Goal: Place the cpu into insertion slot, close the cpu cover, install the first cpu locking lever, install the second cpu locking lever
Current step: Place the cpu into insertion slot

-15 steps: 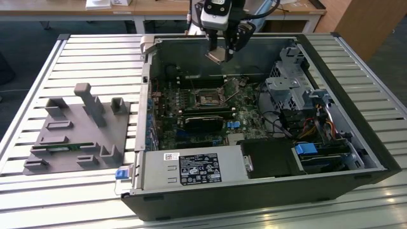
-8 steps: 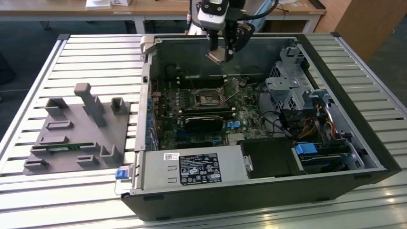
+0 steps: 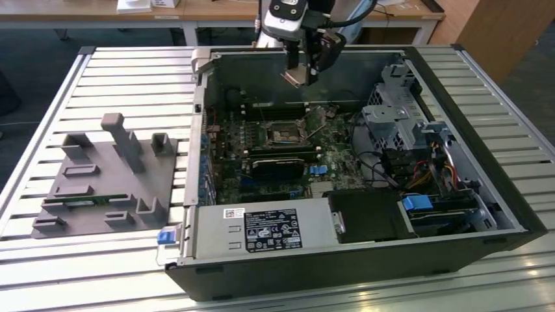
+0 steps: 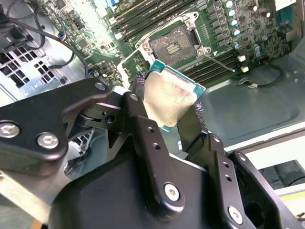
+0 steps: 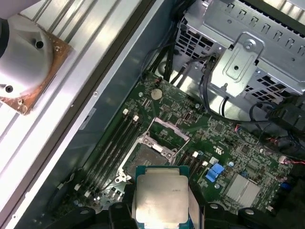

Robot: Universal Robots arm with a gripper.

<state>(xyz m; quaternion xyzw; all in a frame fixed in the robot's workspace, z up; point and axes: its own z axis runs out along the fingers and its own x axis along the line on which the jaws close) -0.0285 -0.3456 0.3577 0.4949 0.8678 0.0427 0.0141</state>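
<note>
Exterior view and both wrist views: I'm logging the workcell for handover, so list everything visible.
table: one, silver, slatted, under everything.
computer case: one, black, open, on the table.
motherboard: one, green, inside the case.
insertion slot: one, black with silver rim, empty, on the motherboard.
cpu cover: one, silvery, swung open beside the slot.
cpu: one, silvery-tan, held over the open case.
power supply: one, silver, inside the case.
drive cage: one, silver, exterior view's right.
fixture block: one, grey, exterior view's left.
gripper: one, black, shut on the cpu.
</note>
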